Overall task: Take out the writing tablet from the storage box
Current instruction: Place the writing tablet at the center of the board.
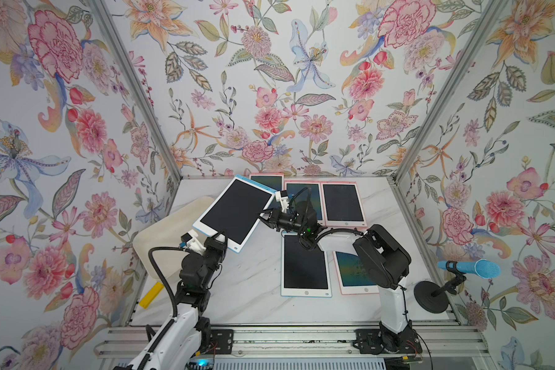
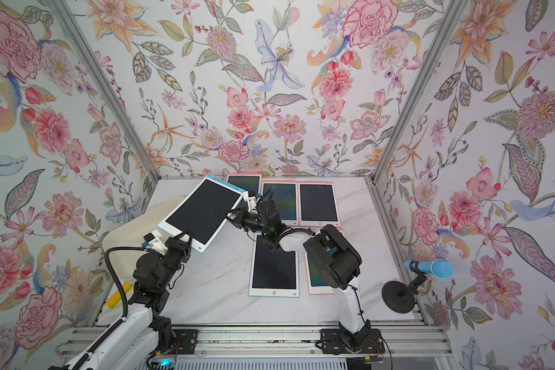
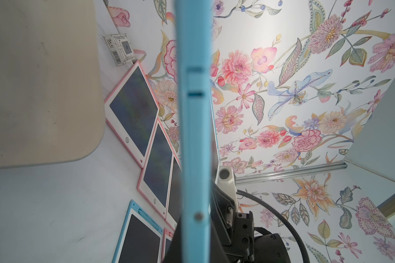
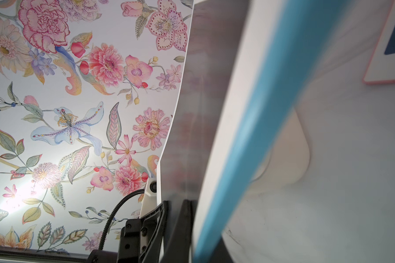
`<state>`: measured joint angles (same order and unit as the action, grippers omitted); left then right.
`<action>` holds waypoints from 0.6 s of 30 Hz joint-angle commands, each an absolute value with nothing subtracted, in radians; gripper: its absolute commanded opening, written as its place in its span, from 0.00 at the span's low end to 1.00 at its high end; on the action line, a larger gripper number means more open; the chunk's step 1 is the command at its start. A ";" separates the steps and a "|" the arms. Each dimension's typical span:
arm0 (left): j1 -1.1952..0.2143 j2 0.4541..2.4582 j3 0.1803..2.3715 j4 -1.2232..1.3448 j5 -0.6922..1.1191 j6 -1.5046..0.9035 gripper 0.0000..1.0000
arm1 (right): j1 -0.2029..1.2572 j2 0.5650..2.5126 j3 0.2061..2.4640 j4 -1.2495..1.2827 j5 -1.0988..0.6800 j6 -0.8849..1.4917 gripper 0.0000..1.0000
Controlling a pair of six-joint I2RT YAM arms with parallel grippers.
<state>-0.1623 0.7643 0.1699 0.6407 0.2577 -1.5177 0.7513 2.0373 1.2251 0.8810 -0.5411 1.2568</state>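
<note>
A writing tablet (image 1: pixel 237 211) with a dark screen, white face and blue back hangs tilted in the air over the table's left half, seen in both top views (image 2: pixel 204 213). My left gripper (image 1: pixel 220 235) is shut on its near short edge, where the blue rim (image 3: pixel 194 113) runs between the jaws of the left gripper (image 3: pixel 193 227). My right gripper (image 1: pixel 263 214) is shut on its right long edge, and the tablet (image 4: pixel 249 136) crosses the middle of the right wrist view. The cream-white storage box (image 1: pixel 170 230) lies below and left of the tablet, partly hidden by it.
Three pink tablets (image 1: pixel 343 205) lie flat along the back wall. A blue-rimmed tablet (image 1: pixel 305 266) and a pink one (image 1: pixel 354 275) lie under the right arm. A blue microphone (image 1: pixel 471 268) on a stand is at the right edge. A small card (image 3: pixel 120 49) is behind the box.
</note>
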 commanded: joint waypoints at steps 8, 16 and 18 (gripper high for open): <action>-0.182 0.724 0.139 0.611 0.395 -1.395 0.51 | 0.743 1.959 1.169 0.773 -0.507 1.091 0.00; -0.181 0.690 0.145 0.608 0.412 -1.379 0.69 | 0.712 1.954 1.105 0.850 -0.536 1.132 0.00; -0.181 0.663 0.155 0.549 0.407 -1.353 0.71 | 0.687 1.932 1.076 0.859 -0.555 1.139 0.00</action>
